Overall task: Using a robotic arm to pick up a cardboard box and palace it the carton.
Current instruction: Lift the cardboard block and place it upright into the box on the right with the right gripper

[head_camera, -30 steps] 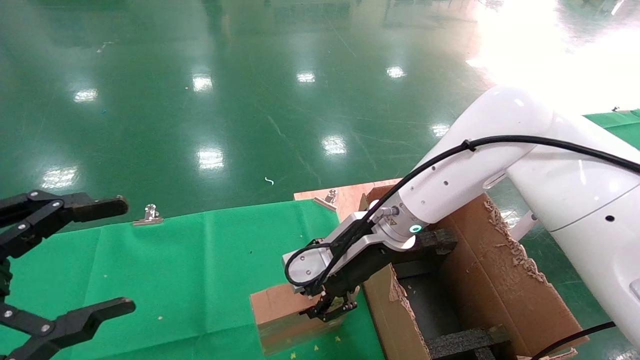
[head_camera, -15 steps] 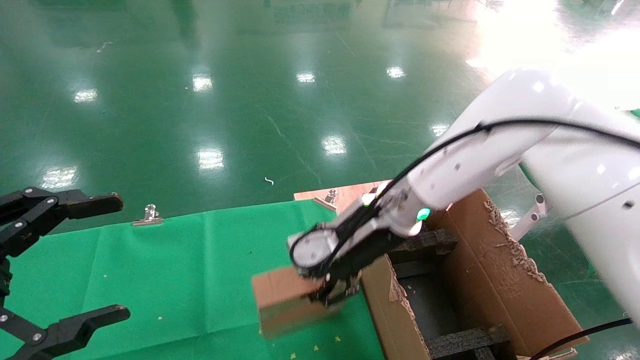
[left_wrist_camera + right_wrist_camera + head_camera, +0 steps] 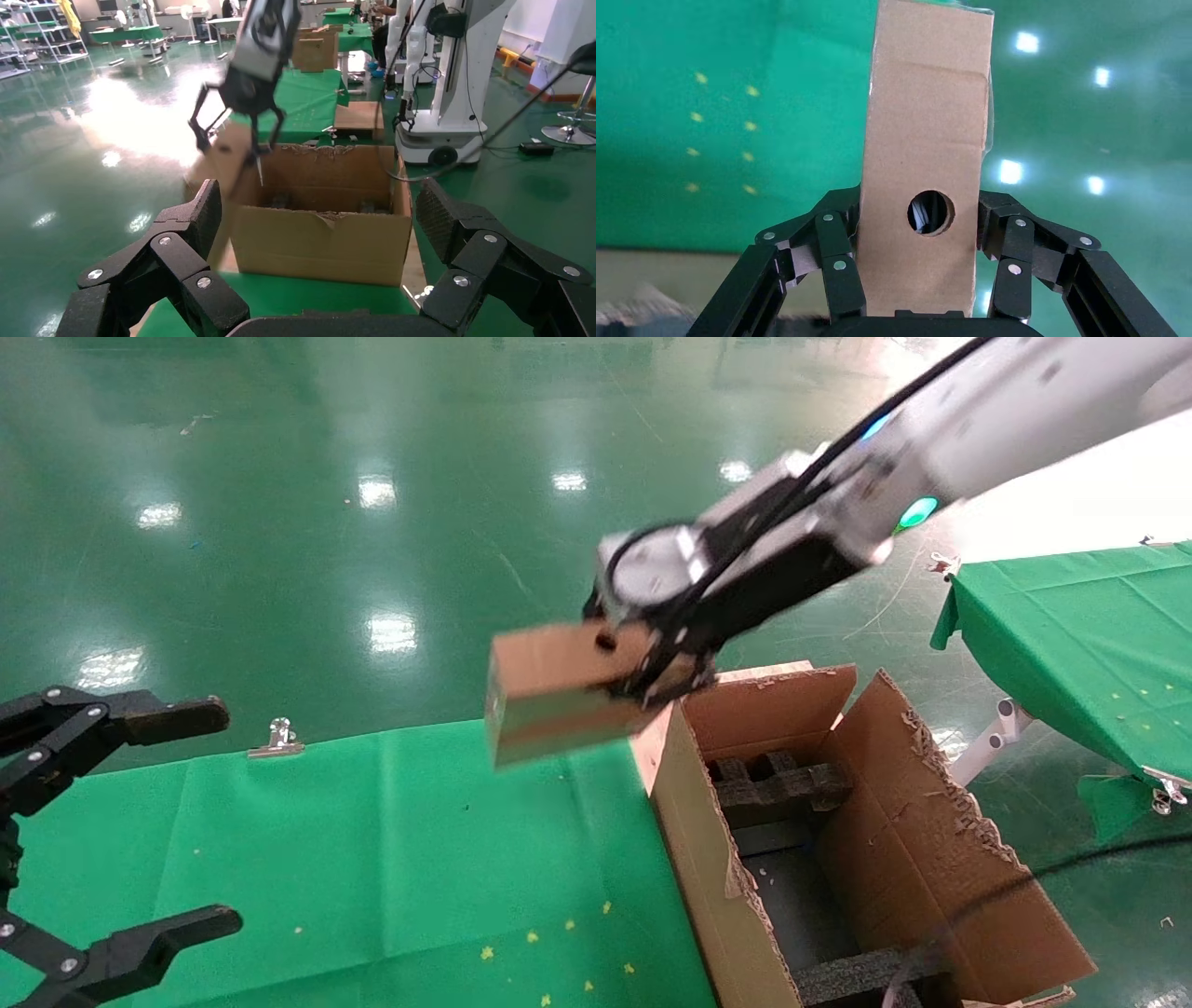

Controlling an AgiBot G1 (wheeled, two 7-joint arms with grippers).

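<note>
**Box in the air, carton still to reach**

The right claw (image 3: 666,672) is clamped on one end of the cardboard box (image 3: 559,691), which hangs clear of the green tabletop (image 3: 372,859), just beside the carton (image 3: 931,859). The carry step is in hand; next the arm likely must swing over the opening and lower between the foam blocks (image 3: 778,782). The left claw (image 3: 121,822) sits spread wide and empty at the tabletop's left edge. Motion blur smears the arm (image 3: 978,412); the carton's near end is cut off.
</note>
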